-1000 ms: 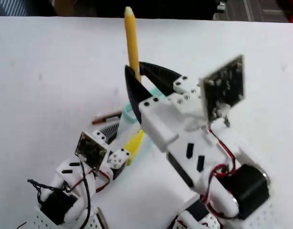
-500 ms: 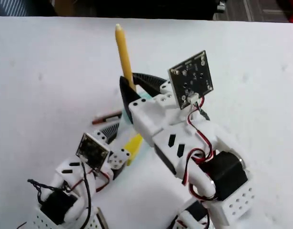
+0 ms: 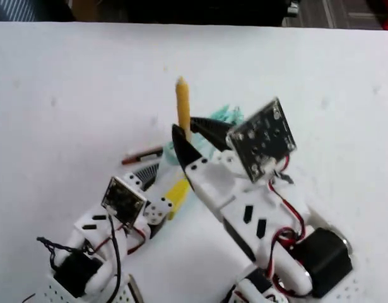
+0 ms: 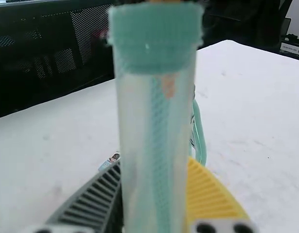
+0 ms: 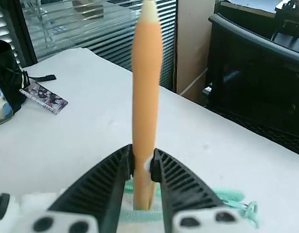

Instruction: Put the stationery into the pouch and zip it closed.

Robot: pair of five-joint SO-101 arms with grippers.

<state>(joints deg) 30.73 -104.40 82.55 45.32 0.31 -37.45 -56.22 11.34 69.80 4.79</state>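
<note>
A yellow pen (image 3: 182,106) stands upright between the black fingers of my right gripper (image 3: 192,136), which is shut on it. In the right wrist view the pen (image 5: 146,97) points its lower end into the teal mesh pouch (image 5: 139,214) just beneath the gripper (image 5: 142,167). My left gripper (image 3: 161,180), with one grey and one yellow finger, is shut on the pouch (image 4: 154,121) and holds it upright. Teal pouch fabric (image 3: 220,117) and a zip pull (image 5: 239,206) stick out beside the right gripper.
A brown pen (image 3: 142,154) lies on the white table (image 3: 67,95) just left of both grippers. A small card (image 5: 44,94) and a dark bag (image 5: 6,73) sit farther off. The table's far edge runs along the back.
My right gripper has come down and toward the near side with the yellow pen, bringing its lower end over the pouch. The left arm has stayed in place.
</note>
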